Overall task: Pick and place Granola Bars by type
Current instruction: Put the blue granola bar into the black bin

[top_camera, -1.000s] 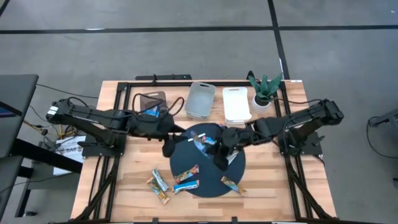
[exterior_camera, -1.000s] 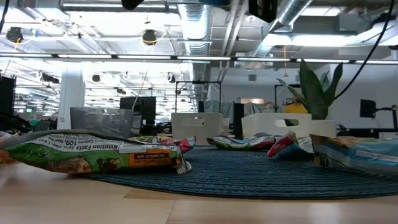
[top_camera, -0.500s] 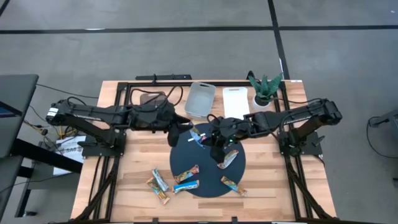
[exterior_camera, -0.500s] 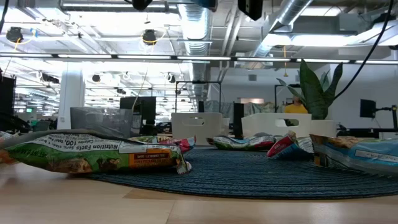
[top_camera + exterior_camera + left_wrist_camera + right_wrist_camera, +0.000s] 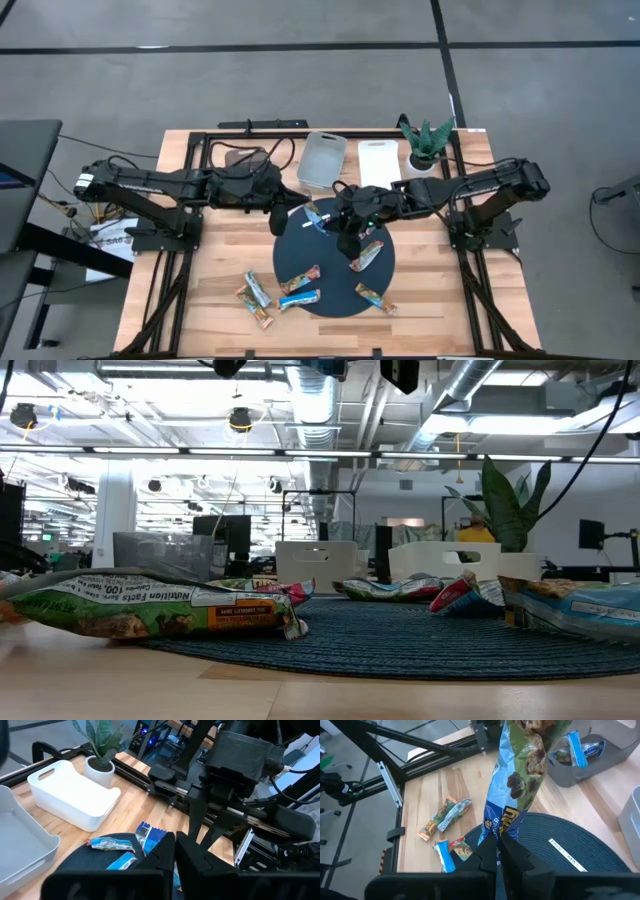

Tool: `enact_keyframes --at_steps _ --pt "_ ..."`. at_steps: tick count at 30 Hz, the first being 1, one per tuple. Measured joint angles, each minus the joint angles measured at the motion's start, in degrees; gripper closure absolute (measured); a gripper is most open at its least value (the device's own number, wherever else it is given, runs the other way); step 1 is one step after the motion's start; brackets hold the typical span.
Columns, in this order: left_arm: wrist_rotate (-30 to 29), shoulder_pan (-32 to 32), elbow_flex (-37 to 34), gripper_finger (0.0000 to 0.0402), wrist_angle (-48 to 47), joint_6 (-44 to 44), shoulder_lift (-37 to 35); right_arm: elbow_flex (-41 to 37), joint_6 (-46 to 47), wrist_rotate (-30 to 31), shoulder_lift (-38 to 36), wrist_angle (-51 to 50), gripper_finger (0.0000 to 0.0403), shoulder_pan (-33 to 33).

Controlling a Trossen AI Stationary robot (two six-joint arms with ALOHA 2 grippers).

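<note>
Surface: wooden table (image 5: 215, 275) with a round dark blue mat (image 5: 330, 295) near its middle, grey floor all around.
Back edge: grey bin (image 5: 322, 160), white bin (image 5: 379, 167) and a potted plant (image 5: 424, 145) stand in a row.
My right gripper (image 5: 497, 851): above the mat's back part, fingers clenched on a blue granola bar (image 5: 520, 785) that dangles free of the mat.
My left gripper (image 5: 175, 842): just beside the mat's back left edge, fingers closed on a blue granola bar.
Bars on the mat: one near the back (image 5: 318, 217), one on the right side (image 5: 366, 256), one at the front right rim (image 5: 374, 297), two more toward the front left (image 5: 299, 278).
Bars on the bare wood: small cluster (image 5: 255, 297) just off the mat's front left edge.
Grey tray (image 5: 580, 757): dark, seen past my right wrist, already holds a blue bar (image 5: 576, 747).
Low camera: green bar (image 5: 150, 605) lies at the mat's rim, nearest the lens.
</note>
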Motion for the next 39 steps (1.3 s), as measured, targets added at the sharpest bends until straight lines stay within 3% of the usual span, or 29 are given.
enact_keyframes --at_steps 11,15,22,28,32,39 --pt "-3.4 4.8 0.0 0.0401 -5.2 0.9 -0.3 0.0 1.2 1.8 0.0 0.0 0.0394 -1.4" --pt "-3.5 8.2 -0.1 0.0401 -10.7 1.8 -0.9 0.0 1.5 1.7 0.0 -2.0 0.0358 -2.0" --pt "-2.6 12.3 0.0 0.0402 -11.9 3.9 -3.2 -0.1 1.5 1.3 -2.3 -5.1 0.0258 -3.2" --pt "-4.5 18.1 0.0 0.0401 -22.8 5.4 -6.6 0.0 1.5 1.9 -6.7 -12.5 0.019 -3.9" --pt "-4.7 22.0 0.0 0.0401 -31.2 6.2 -7.9 -0.1 1.4 4.1 -10.9 -16.6 0.0171 -3.9" --pt "-4.8 26.5 0.0 0.0401 -37.4 8.3 -7.5 -0.1 1.4 6.0 -17.6 -21.0 0.0168 -3.9"
